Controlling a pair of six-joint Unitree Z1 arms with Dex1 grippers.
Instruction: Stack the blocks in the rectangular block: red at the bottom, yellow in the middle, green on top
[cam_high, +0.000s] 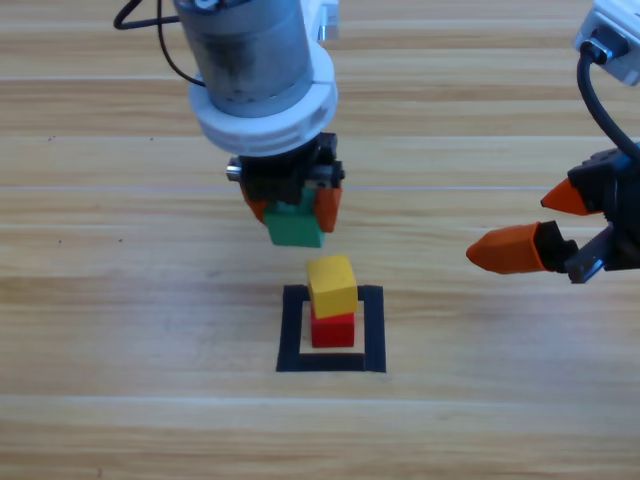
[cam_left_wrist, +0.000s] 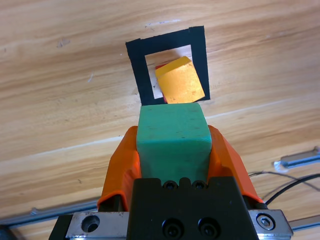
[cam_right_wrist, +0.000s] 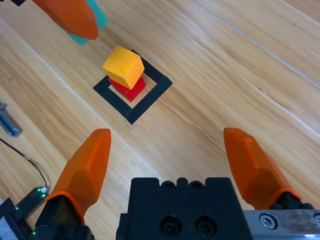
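Three cubes show, one of each colour. The red cube (cam_high: 332, 329) sits on the wooden table (cam_high: 120, 300) inside the black tape rectangle (cam_high: 291, 330), which lies near the table's middle, and the yellow cube (cam_high: 332, 285) rests on top of it, turned a little askew. The green cube (cam_high: 295, 225) is off the table, pinched between the two orange jaws of the left gripper (cam_high: 294, 208), which hangs above the table just beyond the rectangle's far edge. The right gripper (cam_high: 545, 225) waits near the table's right edge, well apart from the stack, its two jaws spread wide and holding nothing
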